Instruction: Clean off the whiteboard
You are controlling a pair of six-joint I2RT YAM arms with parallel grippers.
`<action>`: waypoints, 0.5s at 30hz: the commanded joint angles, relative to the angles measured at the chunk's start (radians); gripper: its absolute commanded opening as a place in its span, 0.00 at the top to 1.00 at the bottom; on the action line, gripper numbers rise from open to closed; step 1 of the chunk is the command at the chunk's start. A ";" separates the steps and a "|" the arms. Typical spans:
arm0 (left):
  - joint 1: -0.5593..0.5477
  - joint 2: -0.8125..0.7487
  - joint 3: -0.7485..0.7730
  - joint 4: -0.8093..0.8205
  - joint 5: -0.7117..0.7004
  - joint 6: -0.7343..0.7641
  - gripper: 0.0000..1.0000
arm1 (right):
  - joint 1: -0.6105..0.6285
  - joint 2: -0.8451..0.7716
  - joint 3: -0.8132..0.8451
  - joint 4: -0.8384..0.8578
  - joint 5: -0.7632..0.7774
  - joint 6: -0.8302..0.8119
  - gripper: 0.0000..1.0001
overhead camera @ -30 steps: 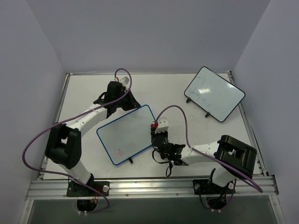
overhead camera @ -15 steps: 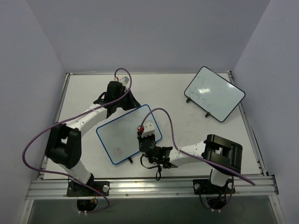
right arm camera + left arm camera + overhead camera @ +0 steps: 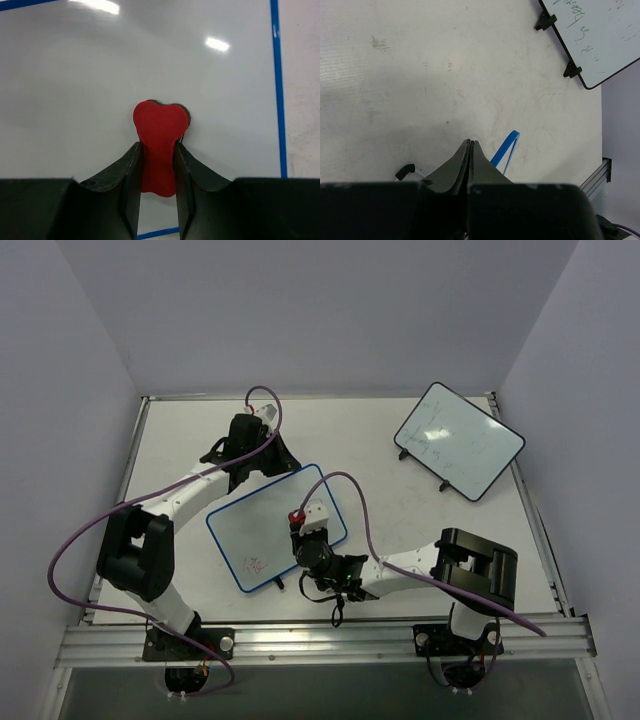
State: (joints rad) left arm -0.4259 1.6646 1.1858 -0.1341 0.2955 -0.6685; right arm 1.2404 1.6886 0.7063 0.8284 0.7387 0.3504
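The whiteboard [image 3: 265,525], blue-rimmed, lies at the table's middle with red scribbles [image 3: 257,565] near its near-left corner. My right gripper [image 3: 300,524] is shut on a red eraser [image 3: 297,517] over the board's right part. In the right wrist view the eraser [image 3: 160,127] sits between the jaws of the right gripper [image 3: 157,146], its tip against the white surface [image 3: 75,75]. My left gripper [image 3: 243,476] is shut and holds nothing, just past the board's far edge. The left wrist view shows its closed tips [image 3: 470,143] beside a piece of blue rim [image 3: 504,149].
A black-rimmed whiteboard [image 3: 458,440] with faint dark marks stands at the back right, also in the left wrist view as the black-rimmed board [image 3: 600,35]. Grey walls enclose the table. A metal rail [image 3: 320,640] runs along the near edge.
My right gripper carried the eraser leftward, from the board's right edge onto its surface. The left arm has stayed where it was.
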 commanded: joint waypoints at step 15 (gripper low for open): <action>-0.010 -0.048 0.003 0.005 0.008 -0.028 0.97 | -0.125 -0.188 -0.168 -0.114 0.034 0.078 1.00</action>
State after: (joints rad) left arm -0.4259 1.6642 1.1858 -0.1352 0.2951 -0.6777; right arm 1.1248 1.5452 0.5522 0.7448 0.7284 0.4175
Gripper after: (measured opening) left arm 0.031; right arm 0.236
